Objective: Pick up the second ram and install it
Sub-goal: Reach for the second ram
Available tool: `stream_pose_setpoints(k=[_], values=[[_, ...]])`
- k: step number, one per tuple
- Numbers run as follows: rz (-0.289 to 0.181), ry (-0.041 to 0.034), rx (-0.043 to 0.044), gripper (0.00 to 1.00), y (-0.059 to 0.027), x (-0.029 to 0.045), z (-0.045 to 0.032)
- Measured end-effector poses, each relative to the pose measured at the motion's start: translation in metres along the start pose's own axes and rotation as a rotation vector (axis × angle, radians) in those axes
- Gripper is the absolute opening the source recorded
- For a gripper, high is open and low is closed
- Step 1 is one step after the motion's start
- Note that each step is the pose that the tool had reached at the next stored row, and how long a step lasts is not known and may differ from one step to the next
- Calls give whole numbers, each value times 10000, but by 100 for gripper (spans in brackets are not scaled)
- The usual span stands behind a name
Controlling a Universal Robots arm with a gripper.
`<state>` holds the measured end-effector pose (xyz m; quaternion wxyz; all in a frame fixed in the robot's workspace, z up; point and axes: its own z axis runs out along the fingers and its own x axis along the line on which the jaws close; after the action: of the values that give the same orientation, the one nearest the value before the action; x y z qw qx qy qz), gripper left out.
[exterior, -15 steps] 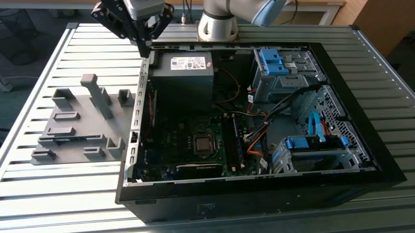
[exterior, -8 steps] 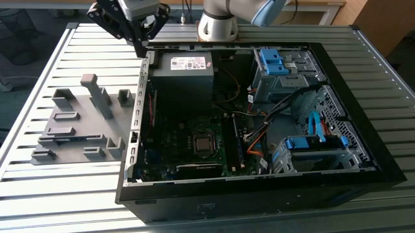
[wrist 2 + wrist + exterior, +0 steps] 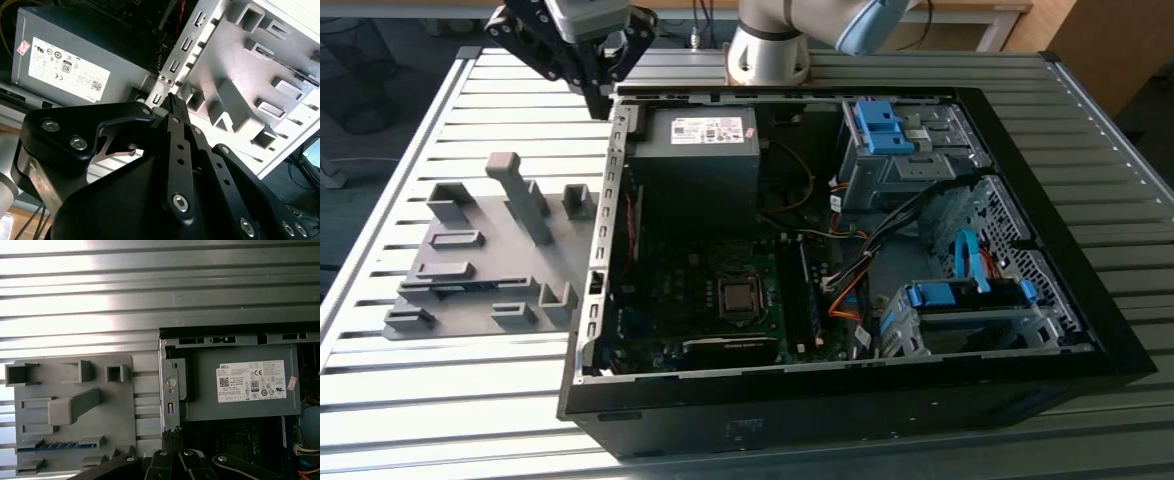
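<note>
The second ram [image 3: 57, 446] lies on edge in a slot of the grey fixture plate [image 3: 125, 390], showing as a thin strip with a blue label. In the exterior view the ram [image 3: 454, 288] sits near the plate's front left. My gripper [image 3: 598, 100] hovers over the table by the computer case's back corner, well beyond the ram. Its black fingertips [image 3: 172, 432] meet with nothing between them. In the second wrist view the gripper [image 3: 173, 100] points at the case wall beside the power supply [image 3: 65, 65].
The open computer case [image 3: 987, 390] lies on the slatted metal table [image 3: 467, 400], with the motherboard [image 3: 720, 300], loose cables and blue drive cages [image 3: 961, 300] inside. Upright grey blocks [image 3: 520, 195] rise from the fixture plate. The arm's base [image 3: 767, 50] stands behind the case.
</note>
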<state>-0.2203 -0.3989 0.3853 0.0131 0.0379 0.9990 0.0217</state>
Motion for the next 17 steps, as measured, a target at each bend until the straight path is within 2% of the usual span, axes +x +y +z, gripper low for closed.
stream_pose_setpoints(k=[17], values=[[0,0,1,11,-29,374,10]])
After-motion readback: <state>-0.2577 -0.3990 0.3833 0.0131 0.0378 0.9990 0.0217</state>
